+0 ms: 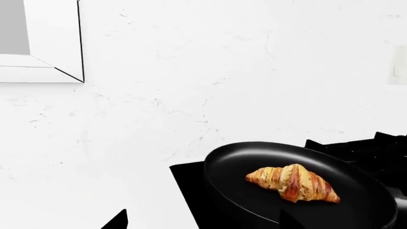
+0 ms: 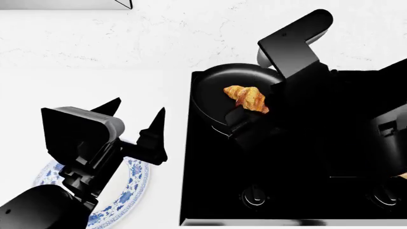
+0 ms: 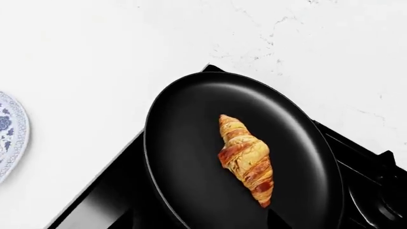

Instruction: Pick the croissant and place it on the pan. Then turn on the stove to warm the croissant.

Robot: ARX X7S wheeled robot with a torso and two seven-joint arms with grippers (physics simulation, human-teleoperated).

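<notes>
White counter (image 2: 95, 52) carries the black stove (image 2: 292, 157), and at the stove's far-left corner sits the pan (image 3: 190, 157) with the croissant (image 3: 247, 160) lying inside it. Left of the stove, the left gripper (image 2: 137, 117) hangs spread and empty over a plate (image 2: 130, 191); the right gripper (image 2: 245, 121) hovers by the pan's near rim, its state unclear.

A blue-and-white floral plate (image 2: 130, 191) rests on the white marbled countertop (image 2: 95, 52)

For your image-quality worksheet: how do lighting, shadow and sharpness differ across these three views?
Head view: black stove loses detail, arm merging into it. Left wrist view: croissant sharp, no evident shadow in pan. Right wrist view: soft sheen on the pan rim, evenly lit, no blur.
</notes>
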